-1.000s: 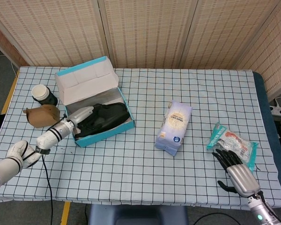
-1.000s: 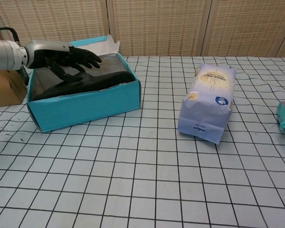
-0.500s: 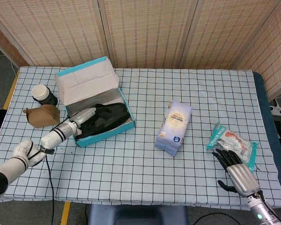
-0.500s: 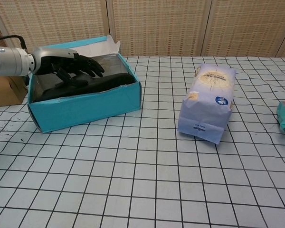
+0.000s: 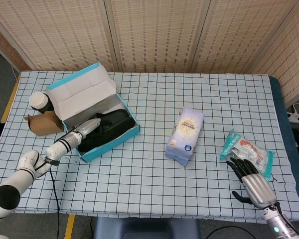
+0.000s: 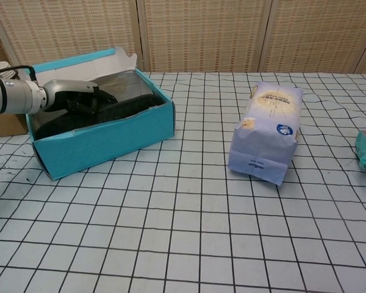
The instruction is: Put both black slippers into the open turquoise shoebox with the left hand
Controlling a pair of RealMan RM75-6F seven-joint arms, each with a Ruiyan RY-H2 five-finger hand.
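nearest the robot, at the right front edge of the checked table (image 5: 149, 184), the right hand (image 5: 251, 180) lies idle with its dark fingers loosely spread and nothing in them, just short of a turquoise snack packet (image 5: 247, 152). it is parked out of the way, since the job belongs to the other arm.

further in, near the middle of the cloth, a pale blue paper bag (image 6: 267, 131) lies flat, well apart from everything else and playing no part.

on the left side, the left hand (image 6: 78, 97) reaches over the near-left wall of the turquoise shoebox (image 6: 110, 141) and rests down on the black slippers (image 6: 113, 107) inside. its fingers sink among the dark shoes, so whether they grip or only press cannot be told. the slippers lie low in the box, filling its floor, with none seen on the table, so the task looks close to finished and the hand seems to be settling them in place.

behind that, the box lid (image 5: 79, 92) stands propped open toward the wall, keeping the opening free. beside the box on the far left sit a brown paper bag (image 5: 41, 123) and a lidded coffee cup (image 5: 39, 101).
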